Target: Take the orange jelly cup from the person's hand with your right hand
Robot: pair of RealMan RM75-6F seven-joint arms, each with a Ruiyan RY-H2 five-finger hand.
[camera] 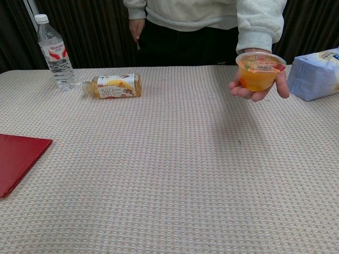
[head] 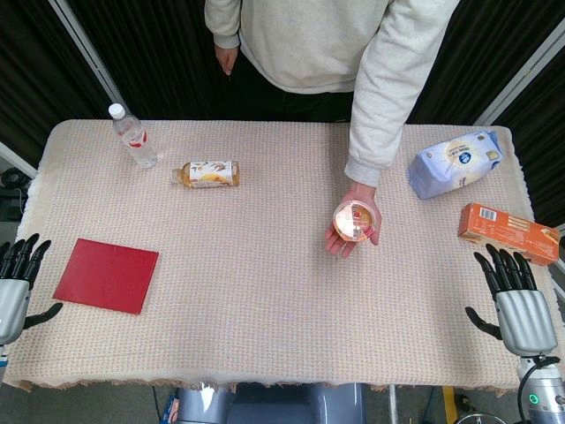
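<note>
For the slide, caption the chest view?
Person's hand offers an orange jelly cup above the table; bottles and red mat lie left.

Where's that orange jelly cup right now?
The orange jelly cup sits upright in the person's hand, held above the table's right half, left of the blue bag.
</note>
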